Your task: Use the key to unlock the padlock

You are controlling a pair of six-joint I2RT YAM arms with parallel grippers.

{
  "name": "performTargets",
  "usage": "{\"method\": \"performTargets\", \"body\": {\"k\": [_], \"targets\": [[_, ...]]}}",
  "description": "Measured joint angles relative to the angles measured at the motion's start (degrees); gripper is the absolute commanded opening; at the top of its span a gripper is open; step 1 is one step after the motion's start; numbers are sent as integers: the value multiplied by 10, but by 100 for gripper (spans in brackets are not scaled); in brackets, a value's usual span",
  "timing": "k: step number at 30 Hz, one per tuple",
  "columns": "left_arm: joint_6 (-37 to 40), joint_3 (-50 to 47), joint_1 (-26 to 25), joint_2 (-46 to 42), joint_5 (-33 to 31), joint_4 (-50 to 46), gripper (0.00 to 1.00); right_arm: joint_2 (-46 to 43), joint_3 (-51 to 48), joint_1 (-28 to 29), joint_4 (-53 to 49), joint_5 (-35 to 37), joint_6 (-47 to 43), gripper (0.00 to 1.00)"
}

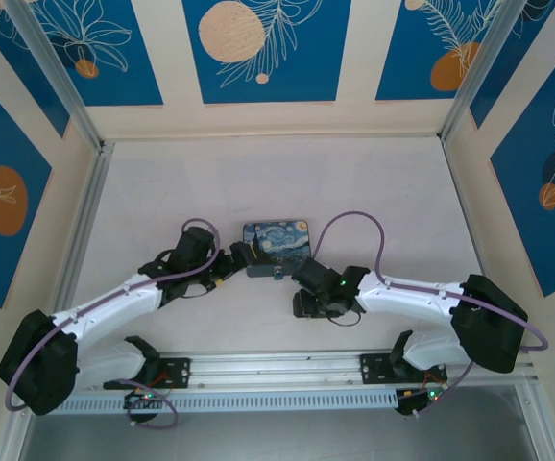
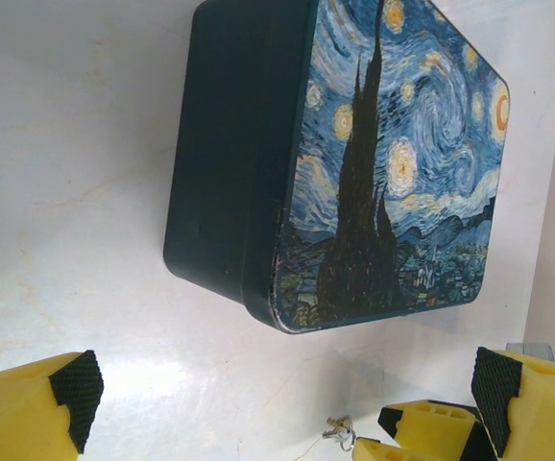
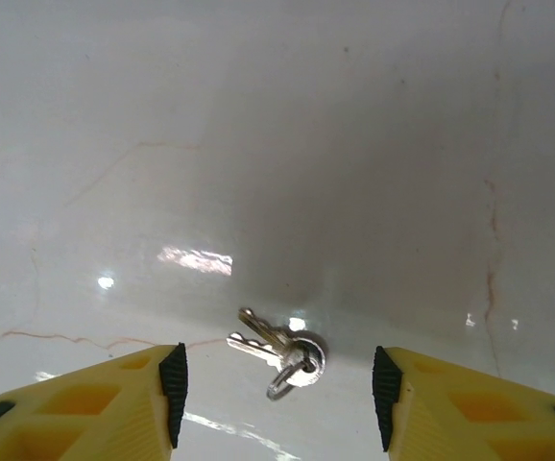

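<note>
Right wrist: right gripper [image 3: 277,396] is hanging with fingers spread wide, straddling the key [image 3: 263,338], which is lying on the white table [image 3: 258,144], bunched with another on a small ring and touching neither finger. Left wrist: left gripper [image 2: 282,403] is likewise gaping, facing the painted tin [image 2: 393,163] near it.

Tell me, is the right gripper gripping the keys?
No, the keys lie on the table between the right gripper's open fingers, touching neither.
</note>
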Motion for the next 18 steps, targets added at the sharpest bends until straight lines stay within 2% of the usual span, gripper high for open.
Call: {"method": "performTargets", "body": {"k": [10, 18], "targets": [[0, 1, 0, 17, 0, 0, 100, 35, -10, 8, 10, 6, 19, 45], [5, 3, 0, 21, 0, 0, 100, 38, -10, 2, 8, 10, 31, 28]]}}
